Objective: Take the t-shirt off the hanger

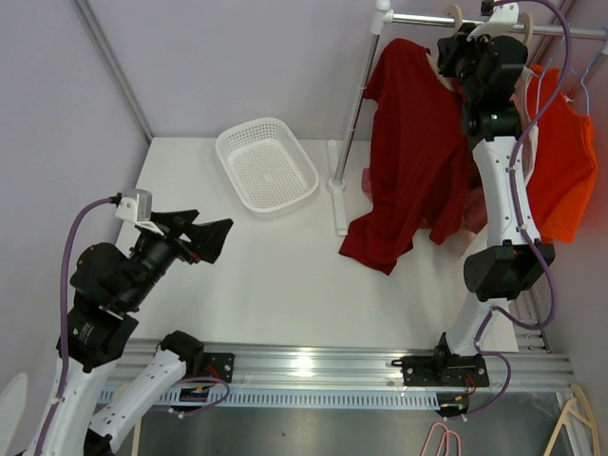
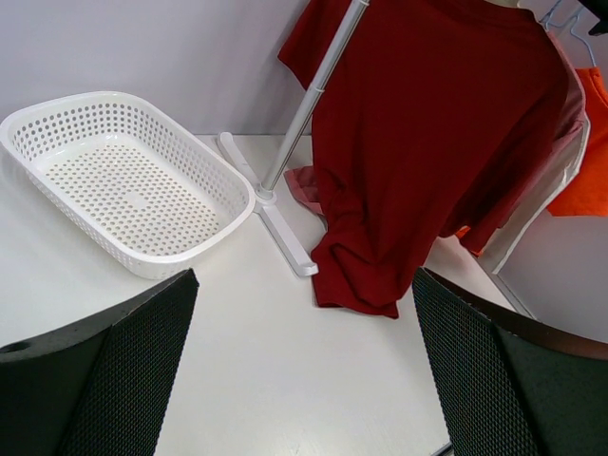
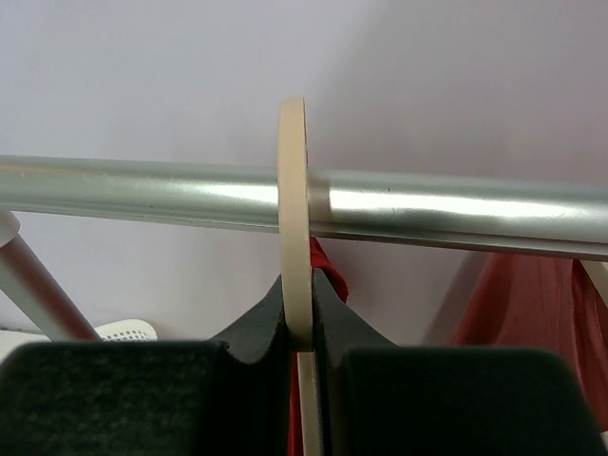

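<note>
Nearest, the left fingers [image 2: 95, 380], over the near left of the tabletop [image 1: 285, 285], stand spread as wide as they go and hold nothing; far to the right, up at the rail [image 3: 456, 214], the right fingers [image 3: 114, 399] are pinched shut on the flat cream neck of the hanger [image 3: 293, 237], just under where its hook rides over the rail. Trouble, as I judge it, begins at the near end: the hem of the dark red t-shirt [image 1: 418, 161] is pooled on the tabletop beside the rack's foot [image 2: 285, 242], so lifting the hanger away could drag cloth over that foot or snag it on the upright pole [image 1: 356, 104]. Farther back, the grip is a thin, edge-on pinch on smooth wood; if the hanger twists between them it may slip, swing, or drop with the shirt on it. Too shallow a lift would leave the hook catching the rail, and a sideways pull could knock the orange garment [image 1: 560, 171] hanging just to the right. As for where the shirt lies: it is well apart from the left fingers, off to their far right beyond the white basket [image 1: 249, 127], touching them nowhere. It hangs from the hanger directly below the right fingers, which close on the wood; a sliver of red cloth shows just beside the neck under the rail, and whether the fingers touch it I cannot tell.
</note>
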Available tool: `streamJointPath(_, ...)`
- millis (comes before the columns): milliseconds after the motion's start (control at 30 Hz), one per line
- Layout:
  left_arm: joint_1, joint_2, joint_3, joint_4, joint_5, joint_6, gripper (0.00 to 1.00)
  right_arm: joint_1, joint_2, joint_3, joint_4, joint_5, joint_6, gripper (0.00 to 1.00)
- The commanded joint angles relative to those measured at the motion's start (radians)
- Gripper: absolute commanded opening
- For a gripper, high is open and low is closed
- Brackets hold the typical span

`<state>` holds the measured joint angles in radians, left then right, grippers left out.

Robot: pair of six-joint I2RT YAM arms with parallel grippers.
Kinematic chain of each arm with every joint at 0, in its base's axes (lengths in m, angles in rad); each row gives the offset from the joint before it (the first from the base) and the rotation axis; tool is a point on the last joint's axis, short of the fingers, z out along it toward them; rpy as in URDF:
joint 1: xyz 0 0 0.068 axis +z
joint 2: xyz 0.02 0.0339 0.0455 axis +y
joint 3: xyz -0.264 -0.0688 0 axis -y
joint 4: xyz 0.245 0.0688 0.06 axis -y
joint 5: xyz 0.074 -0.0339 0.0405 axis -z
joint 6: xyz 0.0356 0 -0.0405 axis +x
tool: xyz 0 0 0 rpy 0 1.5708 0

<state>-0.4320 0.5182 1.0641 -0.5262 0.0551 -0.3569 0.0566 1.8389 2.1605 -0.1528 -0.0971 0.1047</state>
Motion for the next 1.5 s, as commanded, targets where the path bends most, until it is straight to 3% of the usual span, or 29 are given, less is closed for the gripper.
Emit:
streamJointPath(0, -0.005, -0.004, -0.01, 0.017, -0.009, 0.018, 0.99, -0.001, -0.069, 0.062, 0.056, -0.033, 0.013, 0.0)
streamJointPath(233, -0.005, -0.006, -0.015, 0.02, -0.008, 0.013, 0.99, 0.025, -0.164, 0.019, 0.047, -0.024, -0.023, 0.0)
streamJointPath(400, -0.005, -0.017, -0.012, 0.025, -0.011, 0.013, 1.0, 0.034, -0.312, -0.178, 0.121, 0.01, -0.042, 0.0)
streamJointPath(633, -0.005, -0.018, -0.073, 0.095, 0.043, -0.069, 0.99, 0.049, -0.426, -0.321, 0.035, 0.106, 0.047, 0.0)
streamJointPath(833, -0.007, -0.024, -0.156, 0.313, 0.256, -0.085, 0.99, 0.23, -0.446, -0.275, -0.169, 0.52, 0.162, 0.0)
streamJointPath(867, -0.013, 0.003, -0.148, 0.324, 0.271, -0.079, 0.99, 0.288, -0.445, -0.239, -0.198, 0.657, 0.209, 0.0)
streamJointPath(967, -0.083, 0.023, -0.161, 0.345, 0.207, -0.039, 0.99, 0.376, -0.448, -0.211, -0.264, 0.855, 0.245, 0.0)
streamJointPath(1133, -0.309, 0.081, -0.196, 0.445, 0.024, 0.068, 1.0, 0.549, -0.445, -0.212, -0.274, 1.075, 0.311, 0.0)
streamJointPath(1367, -0.77, 0.262, -0.184, 0.606, -0.317, 0.407, 0.99, 0.624, -0.374, -0.168, -0.32, 1.289, 0.32, 0.0)
streamJointPath(1467, -0.862, 0.327, -0.217, 0.699, -0.4, 0.51, 1.0, 0.637, -0.356, -0.156, -0.321, 1.317, 0.314, 0.0)
